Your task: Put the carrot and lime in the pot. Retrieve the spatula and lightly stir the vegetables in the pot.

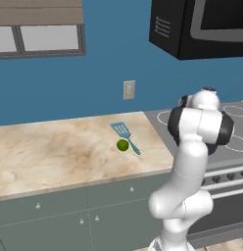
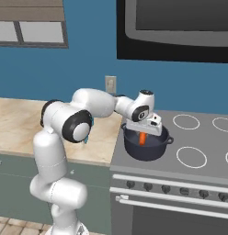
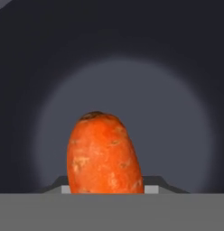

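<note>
The gripper point(image 2: 142, 133) is being held directly over the pot point(image 2: 147, 146), with the carrot point(image 2: 142, 138) being gripped between its fingers and hanging upright, its lower end dipping below the pot's rim. In the hand view the carrot point(image 3: 105, 153) is being seen end-on against the pot's dark floor point(image 3: 177, 113), with clear floor being left all around it and the curved wall being kept well apart from it.

The pot is being carried on the front left burner of the stove point(image 2: 198, 137), close to the stove's left edge, where the counter point(image 2: 14, 124) is being met. Its two loop handles are being shown at either side of the rim. To the right of the pot and behind it, the other burners are being left open.

Well to the left of the pot, on the counter point(image 1: 55, 147), the lime point(image 1: 122, 145) is being seen just beside the spatula point(image 1: 125, 136), touching or nearly touching its handle; which cannot be told. Open counter is being left around both, toward the front edge and the wall.
</note>
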